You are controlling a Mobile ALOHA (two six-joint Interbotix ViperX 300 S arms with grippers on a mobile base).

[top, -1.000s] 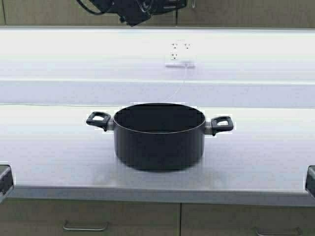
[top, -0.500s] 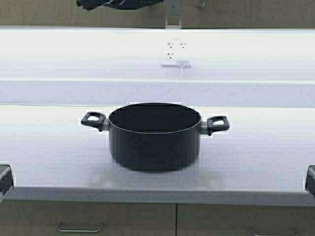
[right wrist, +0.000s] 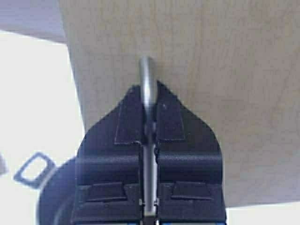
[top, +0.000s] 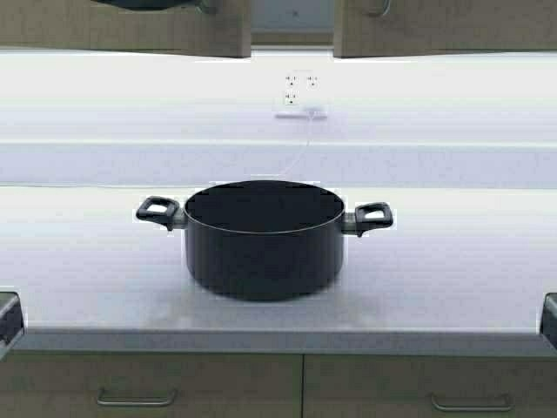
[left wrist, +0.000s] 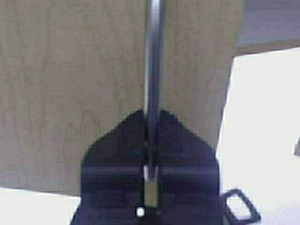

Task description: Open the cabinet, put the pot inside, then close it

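High view: the pot (top: 264, 239) sits on the counter (top: 452, 279), below the cabinet (top: 174, 35), whose two doors stand slightly apart.

Left wrist view: the left gripper (left wrist: 151, 159) is clenched on the left door's bar handle (left wrist: 153, 70).

Right wrist view: the right gripper (right wrist: 148, 136) is clenched on the right door's handle (right wrist: 146, 86), above the pot.

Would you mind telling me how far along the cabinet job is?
Opening is in hand: the left claw and right claw each clamp a door handle, and the cabinet shows a gap between its doors. The pot sits on the counter; loading and closing remain.
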